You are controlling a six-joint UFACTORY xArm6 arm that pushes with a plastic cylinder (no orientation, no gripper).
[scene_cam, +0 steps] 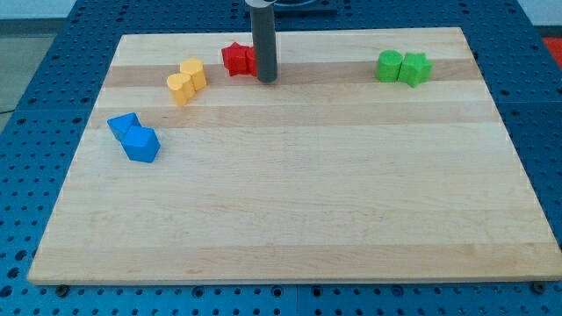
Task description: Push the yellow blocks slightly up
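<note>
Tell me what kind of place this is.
Likely a robotics lab bench: a wooden board on blue perforated matting, coloured blocks in pairs like the yellow blocks, and my tip beside the red blocks.

By the view, my tip (pixel 266 81) sits just right of the red block (pixel 235 60), yellow blocks (pixel 187 81) left, green blocks (pixel 404 68) far right

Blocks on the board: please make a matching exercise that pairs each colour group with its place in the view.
Column one:
1. yellow blocks
2. green blocks
3. blue blocks
4. red block

Column two:
A. top right
B. far left, lowest group
C. touching my tip, on its left
D. top left, between red and blue

Pairs: 1-D, 2-A, 3-B, 4-C
</note>
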